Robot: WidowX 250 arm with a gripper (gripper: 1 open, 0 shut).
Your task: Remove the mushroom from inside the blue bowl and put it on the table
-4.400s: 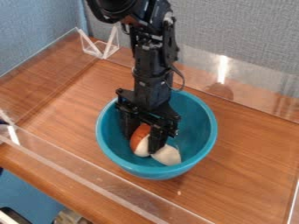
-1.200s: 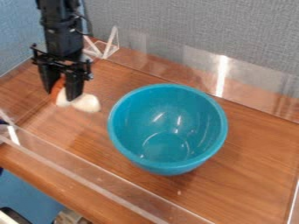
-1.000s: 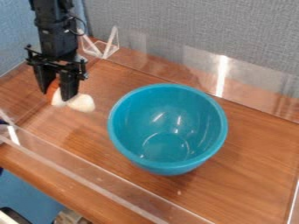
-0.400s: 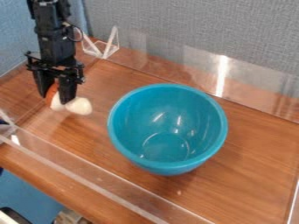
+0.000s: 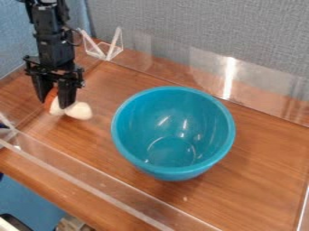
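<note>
Evidently, mushroom (image 5: 75, 110) between the jaws.

A laboratory-style robot test station was shown, though the wider building could not be identified. A black robot arm (image 5: 51, 41) was positioned over a brown wood-grain table (image 5: 259, 149), which was edged by low clear acrylic walls (image 5: 108, 194). The work area was backed by a plain gray textured panel (image 5: 205, 36), and a blue surface (image 5: 103, 13) was seen at its left. A toy mushroom (image 5: 78, 111) and a glossy teal-blue bowl (image 5: 173, 162) were included in the setup.
</note>
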